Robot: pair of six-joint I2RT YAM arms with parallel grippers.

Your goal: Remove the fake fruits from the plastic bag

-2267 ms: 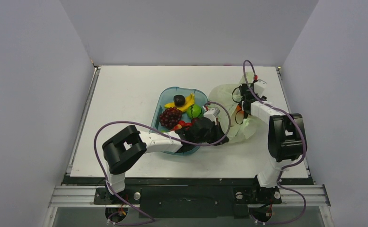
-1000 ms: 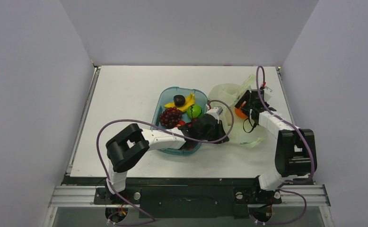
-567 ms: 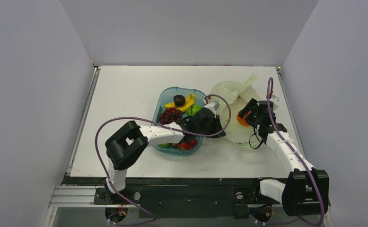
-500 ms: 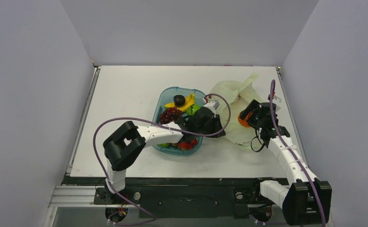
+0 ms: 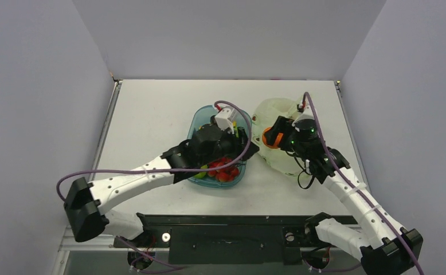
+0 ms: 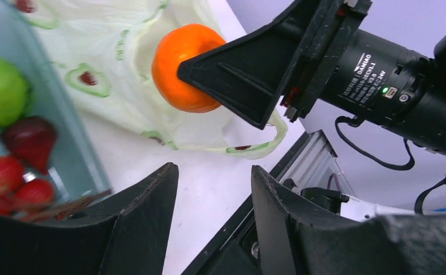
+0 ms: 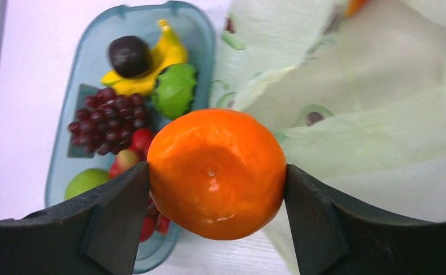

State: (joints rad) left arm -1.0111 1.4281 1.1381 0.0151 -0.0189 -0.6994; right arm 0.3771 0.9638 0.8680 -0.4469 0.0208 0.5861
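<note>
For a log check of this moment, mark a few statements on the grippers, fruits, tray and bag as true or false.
1. The right gripper is shut on the orange. True.
2. The left gripper holds a fruit. False: it is open, with nothing between its fingers.
3. The plum lies in the tray, next to the banana. True.
4. The orange lies in the tray. False: it is clamped between the right gripper's fingers, off the tray.
5. The bag lies beside the tray. True.
</note>
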